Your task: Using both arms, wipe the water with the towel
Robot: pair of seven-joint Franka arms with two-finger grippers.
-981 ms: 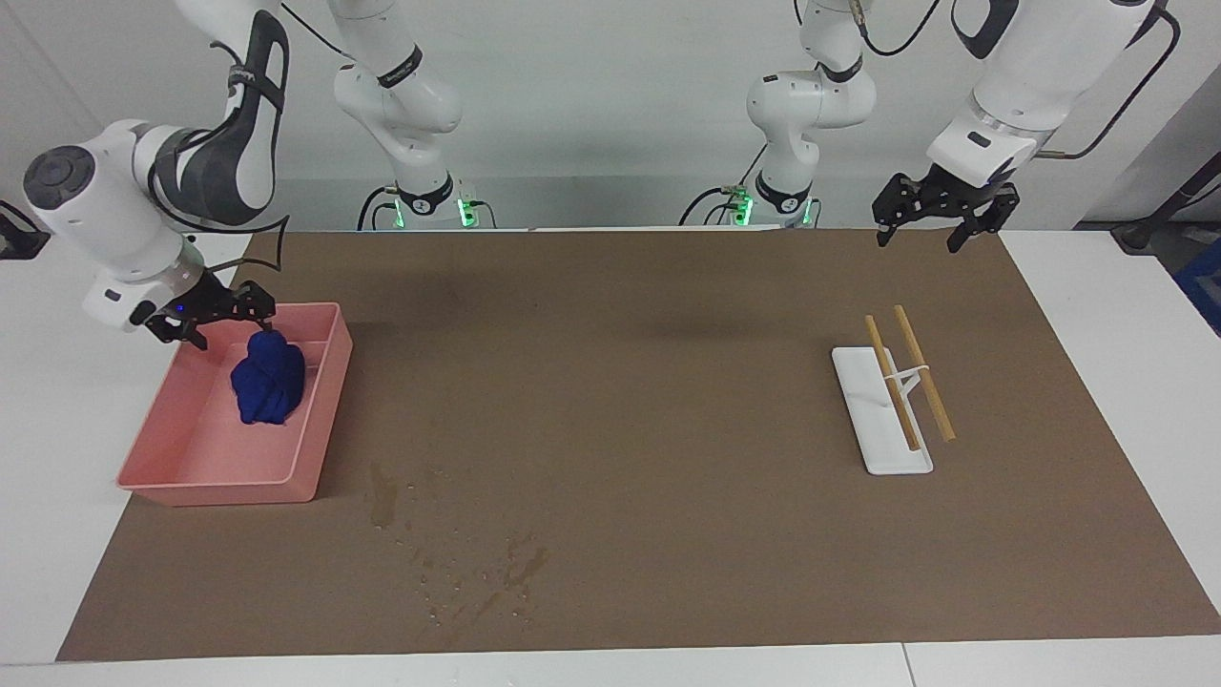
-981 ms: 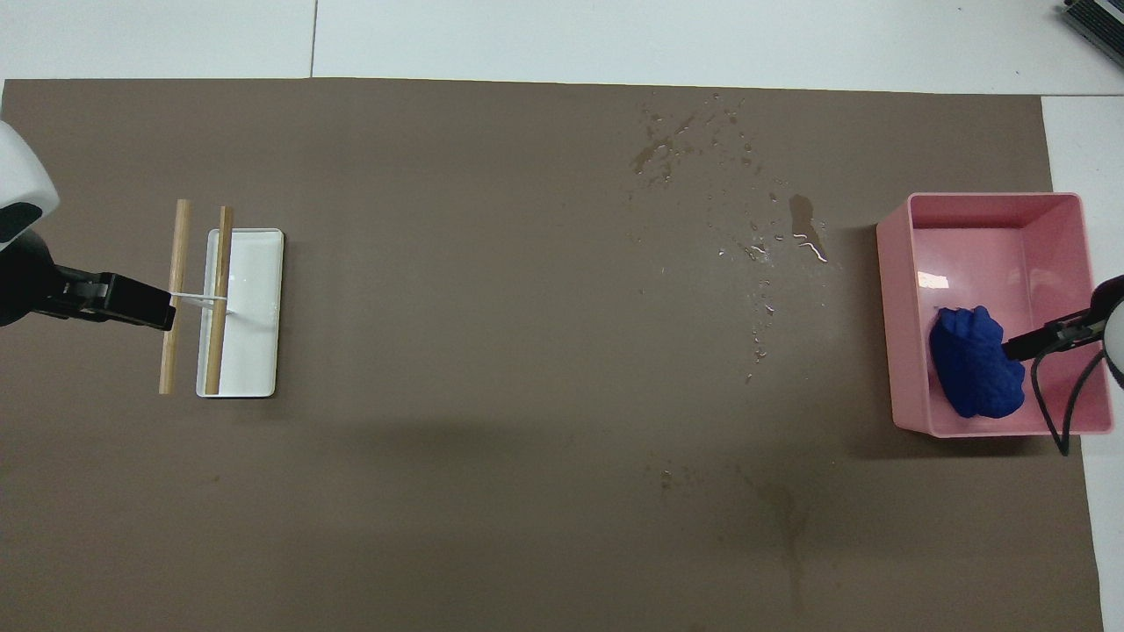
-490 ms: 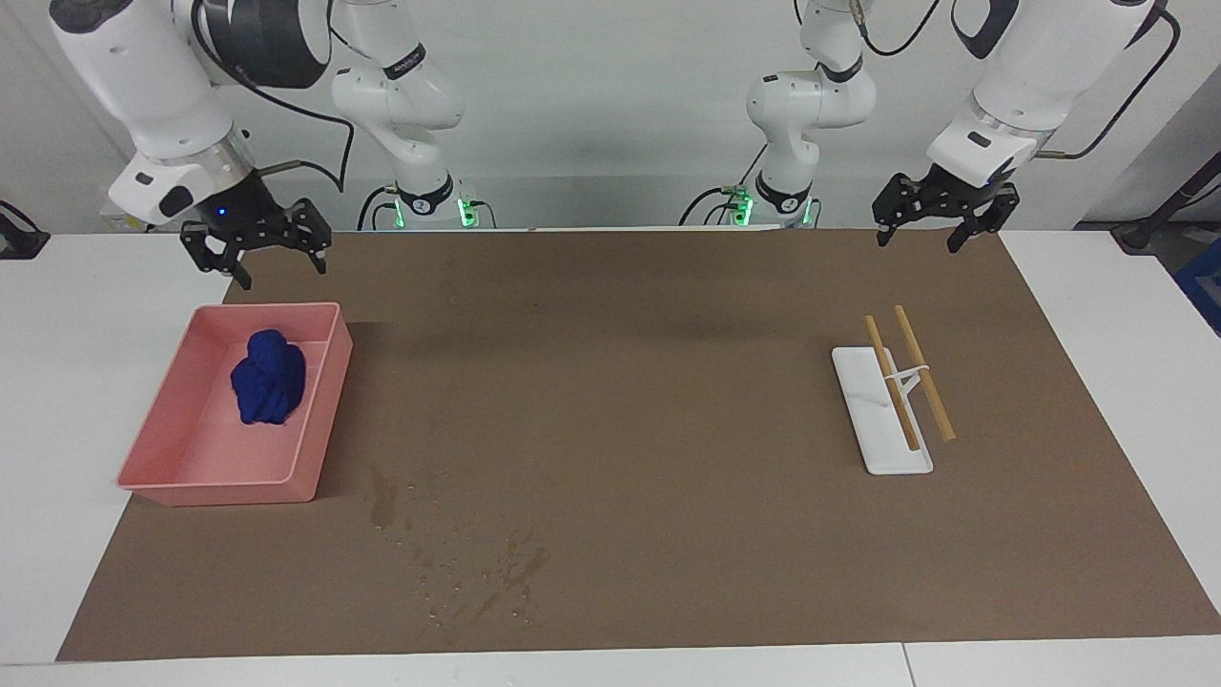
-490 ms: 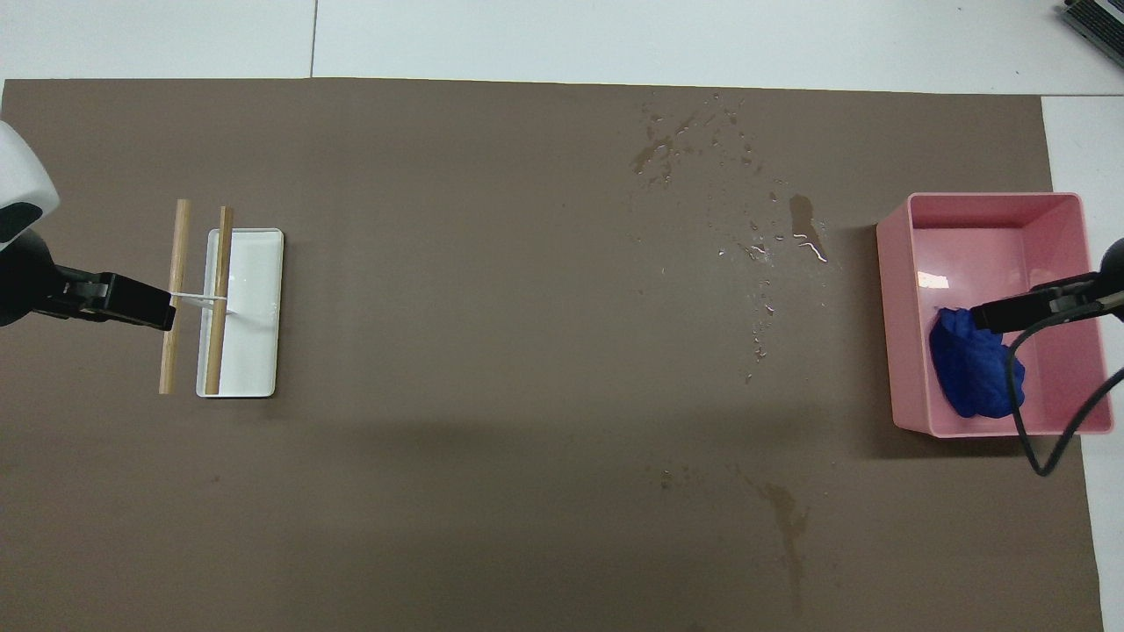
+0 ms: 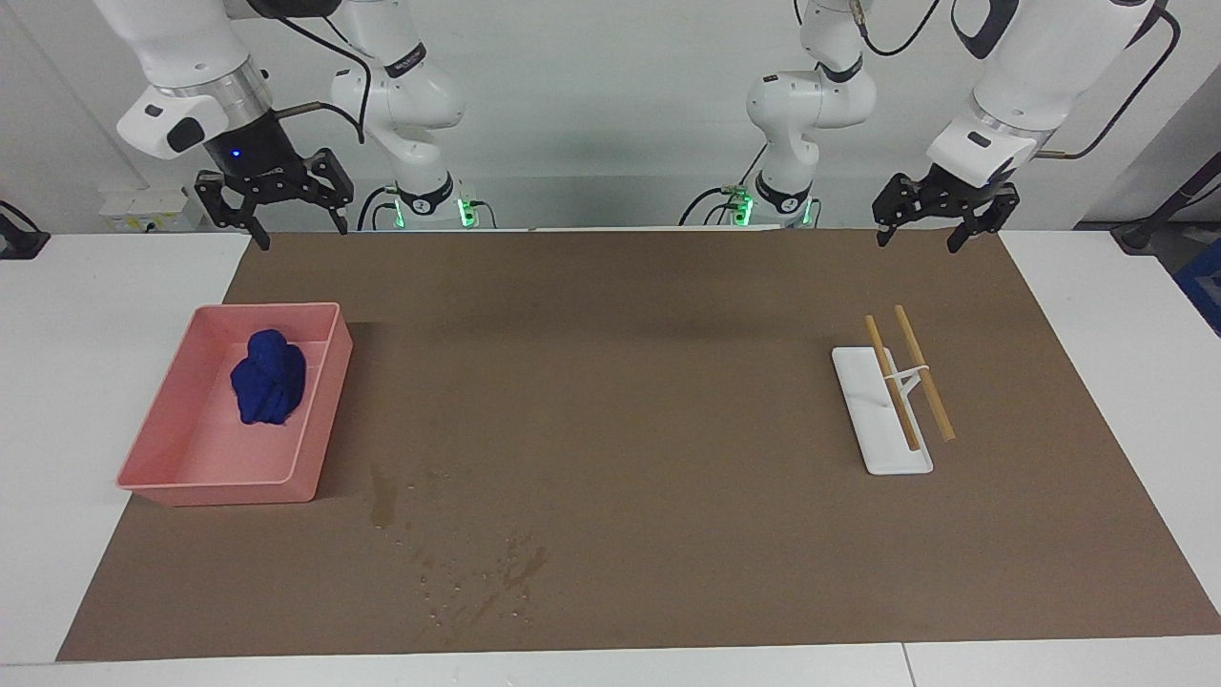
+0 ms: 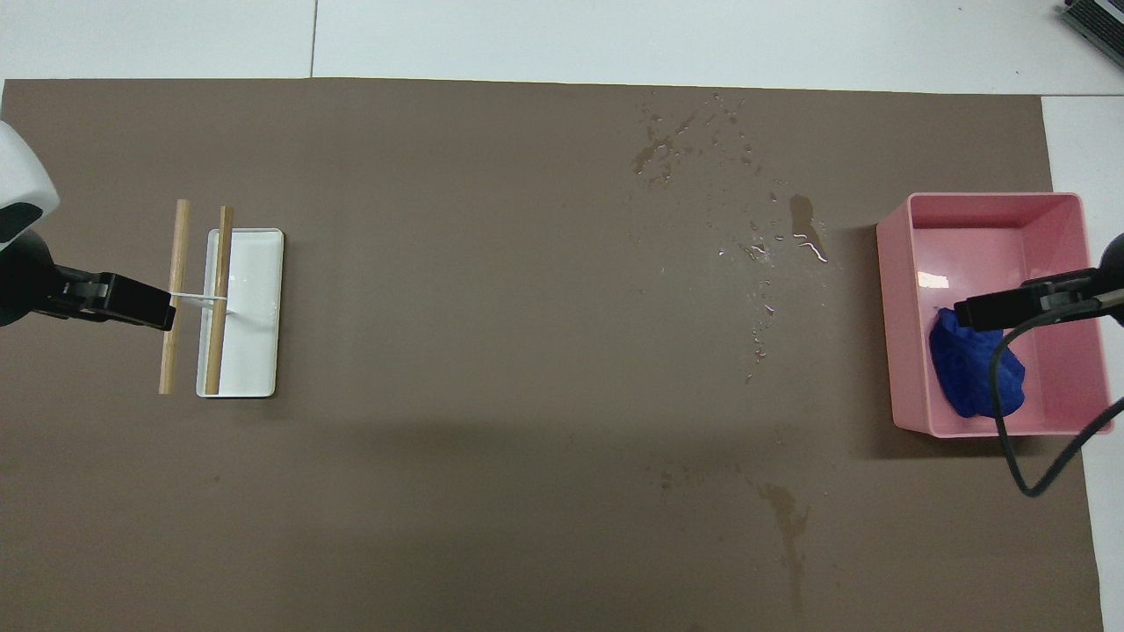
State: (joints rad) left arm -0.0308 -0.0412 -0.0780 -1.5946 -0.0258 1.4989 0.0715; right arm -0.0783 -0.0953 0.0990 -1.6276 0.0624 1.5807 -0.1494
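Towel (image 5: 268,378): deep blue, soft and fuzzy, bunched into a lump; lying in tray, in the half nearer the robots, touching nothing else.

Tray (image 5: 329,401): pink plastic, rectangular, smooth glossy walls; standing on mat at the right arm's end of desk.

Water (image 5: 477,572): dark glossy streaks and scattered droplets on mat, just beside tray toward the middle and farther from the robots; a second faint streak (image 6: 786,518) nearer the robots.

Mat (image 5: 610,382): brown, flat, matte, covering most of white desk (image 5: 1126,324).

Stand (image 5: 882,425): white, flat, oblong, with two round wooden rods (image 5: 922,372) resting tilted across a small white support; at the left arm's end, well apart from water.

Right gripper (image 5: 275,205): black, fingers spread open, holding nothing; raised at its own end, above and apart from tray.

Left gripper (image 5: 940,215): black, fingers spread open, holding nothing; waiting raised by the stand, at its own end.
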